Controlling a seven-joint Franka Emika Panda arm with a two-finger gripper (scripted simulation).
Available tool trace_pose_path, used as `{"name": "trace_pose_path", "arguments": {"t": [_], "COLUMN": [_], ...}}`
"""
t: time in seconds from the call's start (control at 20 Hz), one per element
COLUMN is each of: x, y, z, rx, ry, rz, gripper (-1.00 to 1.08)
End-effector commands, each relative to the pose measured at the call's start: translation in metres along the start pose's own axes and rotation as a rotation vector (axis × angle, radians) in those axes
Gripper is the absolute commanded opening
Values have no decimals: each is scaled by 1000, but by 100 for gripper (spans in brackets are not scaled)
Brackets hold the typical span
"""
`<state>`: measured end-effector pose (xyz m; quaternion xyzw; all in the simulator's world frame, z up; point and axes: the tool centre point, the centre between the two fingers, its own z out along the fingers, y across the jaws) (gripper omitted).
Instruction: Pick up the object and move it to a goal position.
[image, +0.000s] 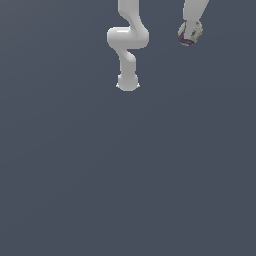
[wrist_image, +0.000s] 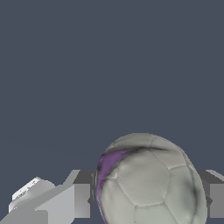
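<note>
The object (image: 196, 32) is a small off-white and grey ball with a purple mark, near the top right of the exterior view. My gripper (image: 190, 34) reaches down from the top edge and is shut on it, one pale finger crossing the ball's front. In the wrist view the ball (wrist_image: 148, 183) sits large between the two grey fingers (wrist_image: 81, 199), and my gripper (wrist_image: 148, 200) presses it from both sides. No goal marker shows in either view.
The arm's white base and lower links (image: 127, 60) stand at the top middle of the exterior view, to the left of the ball. A plain dark grey-blue floor (image: 125, 175) fills everything else.
</note>
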<state>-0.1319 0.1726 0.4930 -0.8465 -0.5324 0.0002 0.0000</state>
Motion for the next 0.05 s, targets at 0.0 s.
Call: {"name": "trace_pose_path", "arguments": {"t": [0.0], "x": [0], "y": [0], "z": [-3], "rx": [0], "ry": [0], "rz": [0], "gripper": [-100]}}
